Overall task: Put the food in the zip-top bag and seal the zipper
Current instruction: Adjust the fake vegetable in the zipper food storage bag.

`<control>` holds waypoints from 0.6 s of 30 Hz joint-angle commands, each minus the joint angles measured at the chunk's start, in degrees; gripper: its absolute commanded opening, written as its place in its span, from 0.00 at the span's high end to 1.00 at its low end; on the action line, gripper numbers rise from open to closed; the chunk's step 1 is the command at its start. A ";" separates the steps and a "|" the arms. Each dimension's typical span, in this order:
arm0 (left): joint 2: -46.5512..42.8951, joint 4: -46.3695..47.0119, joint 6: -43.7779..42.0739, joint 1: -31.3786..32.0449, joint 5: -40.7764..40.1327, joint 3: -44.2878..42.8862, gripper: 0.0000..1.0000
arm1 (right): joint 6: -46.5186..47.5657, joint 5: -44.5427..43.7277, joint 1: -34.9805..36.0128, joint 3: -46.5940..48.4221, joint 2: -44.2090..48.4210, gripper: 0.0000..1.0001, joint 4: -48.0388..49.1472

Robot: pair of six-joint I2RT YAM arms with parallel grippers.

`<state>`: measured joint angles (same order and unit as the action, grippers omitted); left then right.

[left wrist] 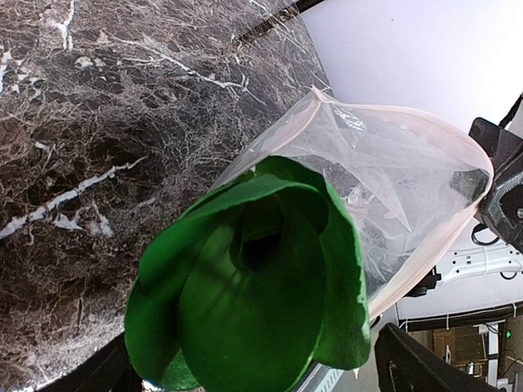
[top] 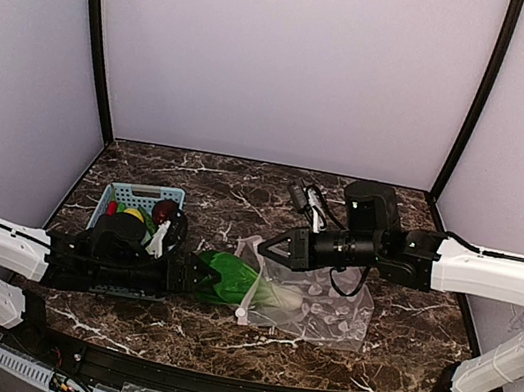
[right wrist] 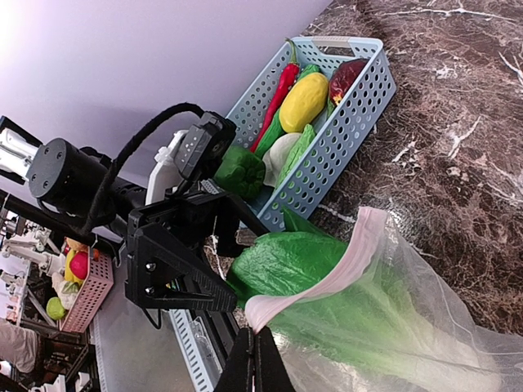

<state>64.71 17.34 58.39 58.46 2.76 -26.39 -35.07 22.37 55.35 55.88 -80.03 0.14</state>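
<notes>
The clear zip-top bag (top: 322, 313) lies on the marble table, its mouth facing left. My right gripper (top: 266, 248) is shut on the pale zipper strip (right wrist: 327, 273) and lifts the upper lip, so the mouth gapes. In the right wrist view its fingertips (right wrist: 260, 347) pinch the strip's end. My left gripper (top: 195, 274) is closed round the leaf end of the green leafy bunch (top: 227, 276). The bunch's pale stem end is inside the bag. In the left wrist view the leaves (left wrist: 253, 278) fill the gap between the fingers, in front of the open bag (left wrist: 392, 180).
The light blue basket (top: 140, 197) stands left of the bag, beside the left arm. It holds a red chilli (right wrist: 276, 86), a yellow piece (right wrist: 302, 102), a dark red fruit (right wrist: 347, 77), a white piece (right wrist: 278, 155) and green pieces.
</notes>
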 commanded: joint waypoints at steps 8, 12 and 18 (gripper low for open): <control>2.15 4.10 1.84 -0.67 0.88 1.60 0.01 | -0.26 1.71 -0.16 -0.20 0.68 1.00 3.40; 4.71 5.42 1.71 -0.74 1.58 0.55 0.01 | -0.20 2.46 -0.16 -0.05 0.08 1.00 3.68; 7.43 7.24 1.84 -0.77 1.60 -0.85 0.19 | 0.21 3.70 -0.09 0.33 -0.54 1.00 3.56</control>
<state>71.05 22.68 60.27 58.00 4.03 -25.36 -35.05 24.53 55.35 55.88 -80.03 0.84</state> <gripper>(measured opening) 0.880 0.005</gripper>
